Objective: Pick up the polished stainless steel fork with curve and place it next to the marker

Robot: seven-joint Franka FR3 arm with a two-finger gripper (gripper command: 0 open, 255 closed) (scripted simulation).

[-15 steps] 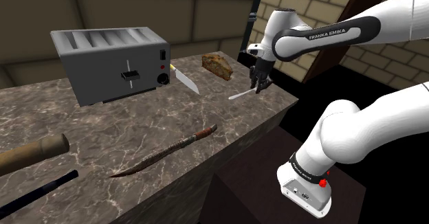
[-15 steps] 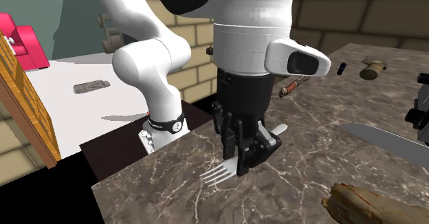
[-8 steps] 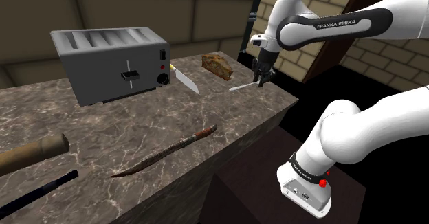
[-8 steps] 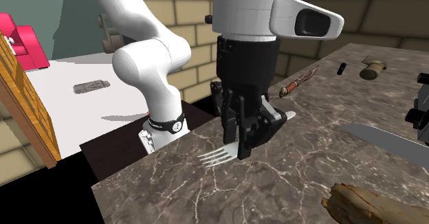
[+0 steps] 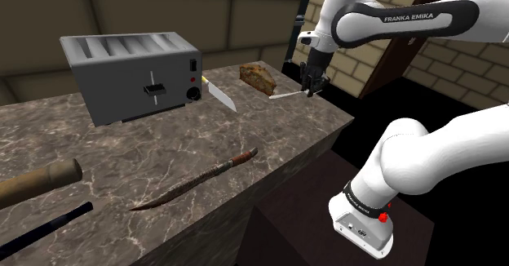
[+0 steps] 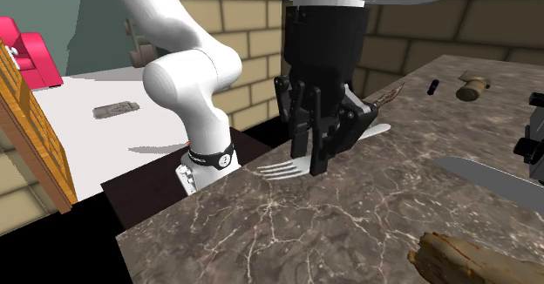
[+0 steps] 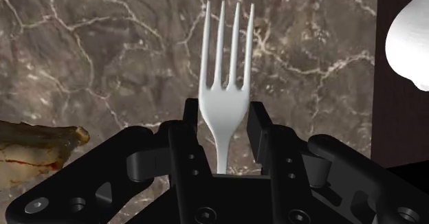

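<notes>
Hovering over the far corner of the marble counter (image 5: 122,150), the gripper (image 5: 312,89) has its black fingers clamped narrow on the neck of the pale fork (image 5: 287,95). In the second exterior view the fork (image 6: 281,169) hangs level above the stone, clear of it, tines jutting out past the gripper (image 6: 318,156). The wrist view gives us the fork (image 7: 225,92) pinched between the two fingers of the gripper (image 7: 221,119), four tines over veined marble.

Now the neighbours, by the shoulder view's clock. At nine o'clock from the gripper, close by, sits a wedge of brown bread (image 5: 258,78); it also shows beside the fingers in the wrist view (image 7: 34,143). Further along nine o'clock lies a kitchen knife (image 5: 219,95), its handle against the grey toaster (image 5: 134,75). We cannot tell what is in the toaster's slots.

At about seven o'clock a long curved dagger (image 5: 196,183) lies across the middle of the counter. Beyond it, at eight o'clock and well apart from the fork, we find a wooden handle (image 5: 37,181) and just below it the black marker (image 5: 45,225).

The counter's edge runs right under the gripper, at five o'clock, with a black area past it. Open stone stretches between the dagger and the toaster.
</notes>
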